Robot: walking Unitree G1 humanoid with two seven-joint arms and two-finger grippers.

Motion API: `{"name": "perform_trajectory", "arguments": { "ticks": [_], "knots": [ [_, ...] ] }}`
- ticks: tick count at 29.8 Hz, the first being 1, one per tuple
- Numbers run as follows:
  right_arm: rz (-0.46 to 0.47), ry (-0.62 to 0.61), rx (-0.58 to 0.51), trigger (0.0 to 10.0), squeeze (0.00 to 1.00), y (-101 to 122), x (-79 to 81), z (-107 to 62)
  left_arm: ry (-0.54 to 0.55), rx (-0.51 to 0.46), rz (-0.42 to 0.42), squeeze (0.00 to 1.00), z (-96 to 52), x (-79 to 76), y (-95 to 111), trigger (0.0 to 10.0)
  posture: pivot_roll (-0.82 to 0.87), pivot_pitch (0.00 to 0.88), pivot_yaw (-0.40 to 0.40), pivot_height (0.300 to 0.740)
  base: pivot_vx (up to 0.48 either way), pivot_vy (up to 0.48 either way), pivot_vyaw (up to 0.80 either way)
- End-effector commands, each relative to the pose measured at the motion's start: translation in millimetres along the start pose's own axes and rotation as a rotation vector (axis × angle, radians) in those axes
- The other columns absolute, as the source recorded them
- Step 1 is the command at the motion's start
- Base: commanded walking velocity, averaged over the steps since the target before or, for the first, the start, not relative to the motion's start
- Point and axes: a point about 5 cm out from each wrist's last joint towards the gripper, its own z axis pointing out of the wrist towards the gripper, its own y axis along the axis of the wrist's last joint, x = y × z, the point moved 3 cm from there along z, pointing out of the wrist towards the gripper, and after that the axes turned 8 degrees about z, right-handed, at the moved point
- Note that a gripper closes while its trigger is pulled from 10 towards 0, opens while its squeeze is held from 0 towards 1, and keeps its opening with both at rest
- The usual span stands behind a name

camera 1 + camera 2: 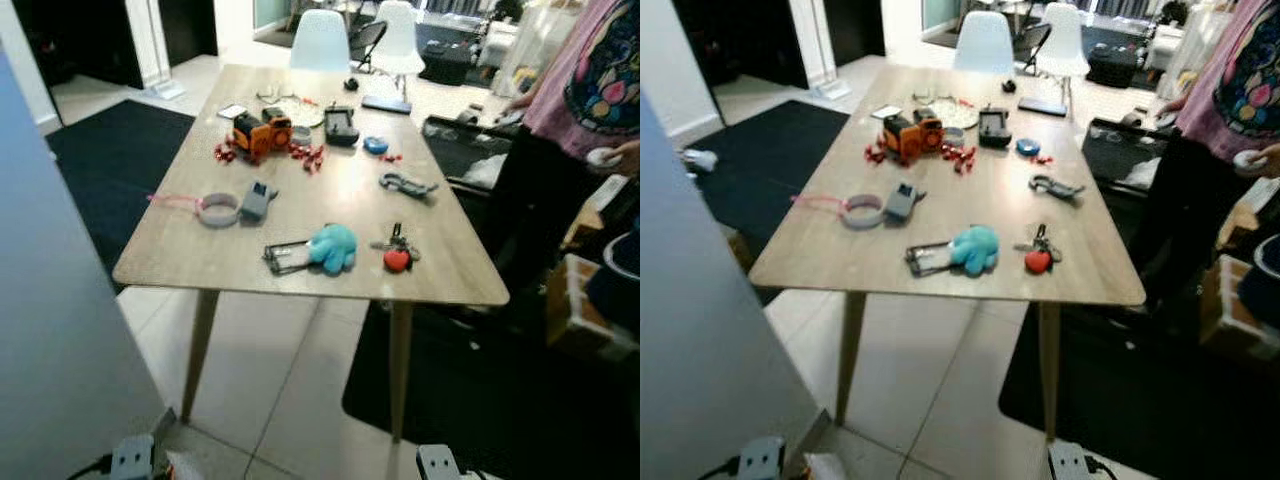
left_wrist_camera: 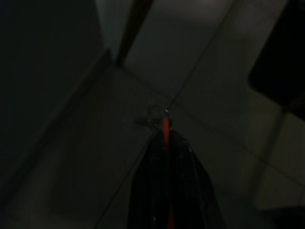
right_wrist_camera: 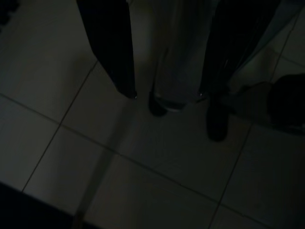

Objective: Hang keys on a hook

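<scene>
The left wrist view is very dark: between the closed fingers (image 2: 157, 181) a red strap (image 2: 166, 131) ends in something thin, too dim to identify. The person (image 1: 575, 90) is cut off by the frame's edge.

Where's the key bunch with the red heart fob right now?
The keys with the red heart fob lie near the front right corner of the wooden table, just right of the teal plush keyring and nearer than the grey carabiner.

The table (image 1: 200, 262) top is pale wood with a smooth, faintly glossy sheen — the floor tiles (image 1: 290, 370) glossy too. The blue toy (image 1: 333, 246) looks plush; the rug (image 1: 110, 160) matt.
</scene>
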Motion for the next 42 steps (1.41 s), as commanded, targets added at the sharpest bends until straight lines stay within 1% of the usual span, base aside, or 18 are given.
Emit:
{"name": "perform_trajectory", "arguments": {
  "ticks": [1,18,32,39,42],
  "knots": [
    [-0.005,0.003,0.000,10.0,0.00,-0.6,0.0,-0.2,0.001,-0.018,0.005,0.00,1.1,-0.5,3.6,10.0,0.07,0.050,-0.040,0.740,0.000,0.000,0.00],
    [-0.042,0.023,0.004,10.0,0.00,0.0,2.4,0.1,-0.006,-0.027,0.001,0.00,0.6,-3.8,3.4,10.0,0.08,0.048,-0.043,0.740,0.000,0.000,0.00],
    [-0.049,0.023,0.008,10.0,0.00,-1.2,2.5,-0.1,0.011,-0.031,-0.005,0.00,-0.1,-2.9,3.0,10.0,0.08,0.052,-0.046,0.740,0.000,0.000,0.00],
    [-0.052,0.021,0.009,10.0,0.00,-0.7,1.9,-0.1,0.044,-0.037,-0.023,0.00,0.4,0.3,4.5,10.0,0.08,0.059,-0.047,0.740,0.000,0.000,0.00],
    [-0.051,0.023,0.007,10.0,0.00,0.2,2.7,0.3,0.065,-0.042,-0.055,0.00,0.7,2.8,5.6,10.0,0.08,0.073,-0.046,0.740,0.000,0.000,0.00]
  ]
}}
